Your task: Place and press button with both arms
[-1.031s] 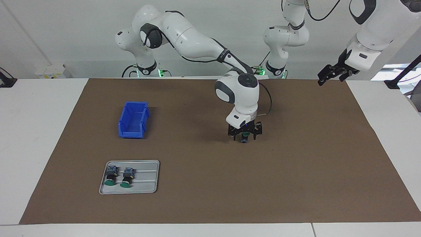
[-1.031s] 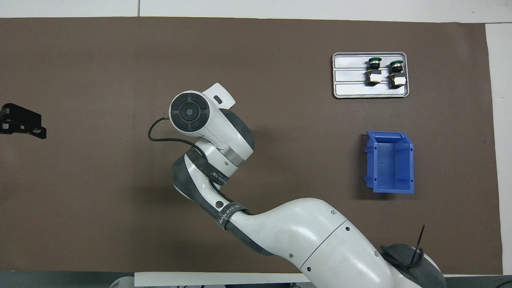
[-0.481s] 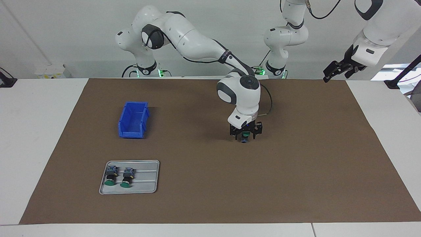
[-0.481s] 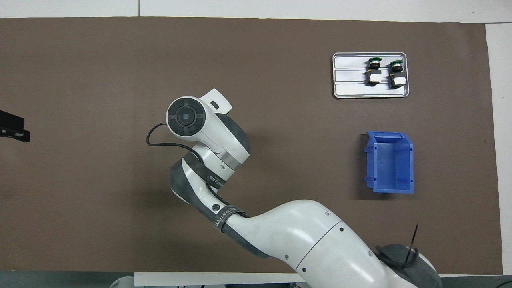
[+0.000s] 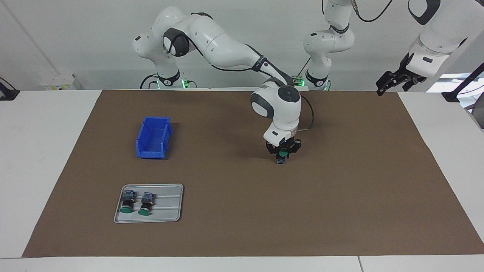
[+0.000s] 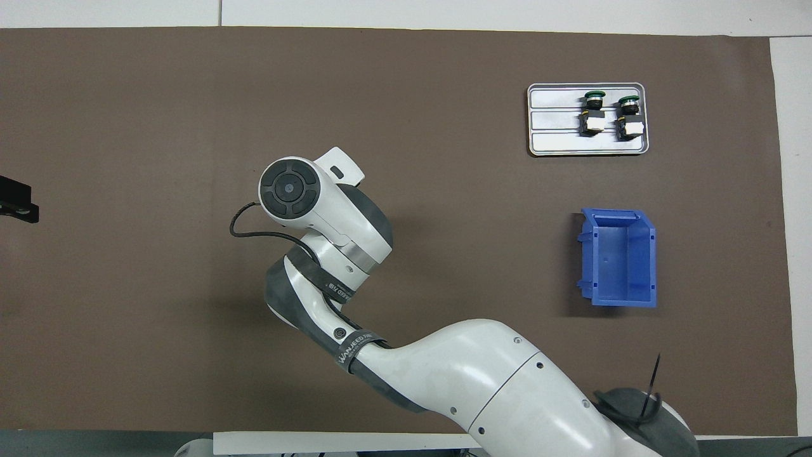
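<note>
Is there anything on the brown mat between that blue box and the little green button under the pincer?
Nothing: in the facing view only bare brown mat lies between the blue box and the button under the right pincer.

Hidden in the overhead view under the right arm's own wrist: the right gripper (image 5: 283, 151) and the button (image 5: 281, 155) standing on the brown mat (image 5: 242, 211). Seen only from the facing side, fingertips drawn together at the green cap; contact with the cap too small to tell. Cut off by the overhead view's edge: the left gripper (image 6: 14, 200), a black stub alone over the mat's end; in the facing view raised above the mat's corner. Too small to read on the two spare buttons (image 5: 136, 202) in the tray (image 5: 170, 215): terminal details.
</note>
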You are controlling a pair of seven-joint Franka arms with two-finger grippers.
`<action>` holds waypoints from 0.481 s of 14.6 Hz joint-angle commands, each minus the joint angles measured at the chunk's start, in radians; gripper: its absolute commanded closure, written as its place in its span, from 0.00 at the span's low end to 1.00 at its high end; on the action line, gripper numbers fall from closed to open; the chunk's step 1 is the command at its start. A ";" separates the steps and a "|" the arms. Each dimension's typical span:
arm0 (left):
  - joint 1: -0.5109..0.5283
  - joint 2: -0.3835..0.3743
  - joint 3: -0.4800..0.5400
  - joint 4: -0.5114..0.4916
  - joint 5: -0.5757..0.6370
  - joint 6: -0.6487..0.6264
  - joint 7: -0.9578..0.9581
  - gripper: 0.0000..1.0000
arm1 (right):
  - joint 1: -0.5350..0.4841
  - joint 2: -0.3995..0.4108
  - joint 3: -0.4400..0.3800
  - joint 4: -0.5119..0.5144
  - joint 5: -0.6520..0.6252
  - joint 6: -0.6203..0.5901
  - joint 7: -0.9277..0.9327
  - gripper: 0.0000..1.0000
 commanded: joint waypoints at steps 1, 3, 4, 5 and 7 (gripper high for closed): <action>-0.001 -0.007 -0.001 -0.010 0.018 0.020 0.007 0.00 | -0.047 -0.031 0.013 -0.004 0.009 -0.050 -0.031 1.00; -0.002 -0.007 -0.001 -0.012 0.018 0.019 0.007 0.00 | -0.093 -0.094 0.011 -0.017 0.012 -0.103 -0.122 1.00; -0.004 -0.007 -0.001 -0.013 0.018 0.017 0.005 0.00 | -0.133 -0.144 0.009 -0.039 0.014 -0.148 -0.178 1.00; -0.004 -0.007 -0.001 -0.013 0.018 0.017 0.005 0.00 | -0.185 -0.209 0.009 -0.102 0.012 -0.178 -0.225 1.00; -0.005 -0.007 -0.001 -0.013 0.017 0.017 0.005 0.00 | -0.292 -0.357 0.011 -0.272 0.017 -0.173 -0.377 1.00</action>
